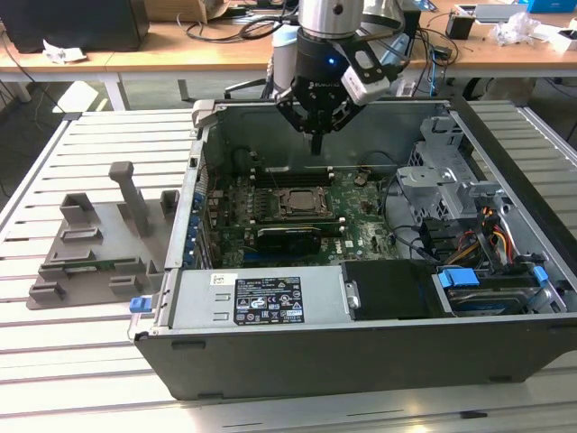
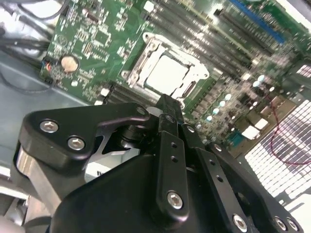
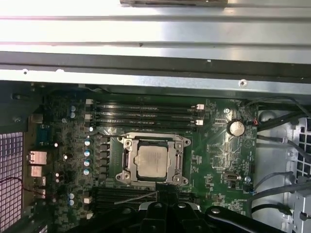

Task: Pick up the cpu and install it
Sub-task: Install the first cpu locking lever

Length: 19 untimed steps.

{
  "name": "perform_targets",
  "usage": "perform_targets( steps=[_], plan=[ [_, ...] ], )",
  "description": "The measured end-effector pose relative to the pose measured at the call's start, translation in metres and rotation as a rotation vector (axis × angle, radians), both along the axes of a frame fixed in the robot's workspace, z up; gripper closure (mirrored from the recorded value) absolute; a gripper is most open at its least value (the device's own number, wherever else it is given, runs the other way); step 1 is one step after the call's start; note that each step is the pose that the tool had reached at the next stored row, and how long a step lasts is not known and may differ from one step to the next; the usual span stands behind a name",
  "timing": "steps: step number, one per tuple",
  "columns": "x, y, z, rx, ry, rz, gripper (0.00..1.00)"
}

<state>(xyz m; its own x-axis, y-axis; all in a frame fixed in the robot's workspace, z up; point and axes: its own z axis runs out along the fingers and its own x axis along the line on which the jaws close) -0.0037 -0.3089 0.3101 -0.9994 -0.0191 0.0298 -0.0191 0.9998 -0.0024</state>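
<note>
The cpu (image 1: 300,200), a flat silver square, lies inside the metal socket frame (image 1: 300,212) on the green motherboard (image 1: 361,212) of the open computer case. It is seen in both wrist views, as the cpu (image 2: 167,75) and the cpu (image 3: 152,162). My gripper (image 1: 315,144) hangs above the board, just behind the socket and apart from it. Its fingers (image 2: 167,109) are shut together and hold nothing. In the first wrist view the gripper (image 3: 167,196) sits just beyond the socket's edge.
The case walls (image 1: 207,180) stand around the board. A drive cage (image 1: 442,180) and cable bundles (image 1: 491,234) are on the exterior view's right. A grey fixture plate (image 1: 90,253) with upright posts lies on the slatted table at the exterior view's left.
</note>
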Motion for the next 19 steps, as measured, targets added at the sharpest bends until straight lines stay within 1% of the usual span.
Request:
perform_targets(
  steps=[1, 6, 7, 8, 9, 19],
  plan=[
    [0.0, 0.0, 0.0, 0.0114, 0.0, 0.001, 0.89],
    [0.0, 0.0, 0.0, 0.0117, -0.0001, 0.001, 0.89],
    [-0.005, 0.0, 0.0, 0.0116, 0.0, 0.001, 0.89],
    [-0.017, 0.0002, 0.0, 0.0117, 0.0, 0.001, 0.89],
    [-0.026, 0.0002, 0.0, 0.0117, 0.0, 0.001, 0.89],
    [-0.038, 0.0002, 0.0, 0.0117, 0.0, 0.001, 0.89]
  ],
)
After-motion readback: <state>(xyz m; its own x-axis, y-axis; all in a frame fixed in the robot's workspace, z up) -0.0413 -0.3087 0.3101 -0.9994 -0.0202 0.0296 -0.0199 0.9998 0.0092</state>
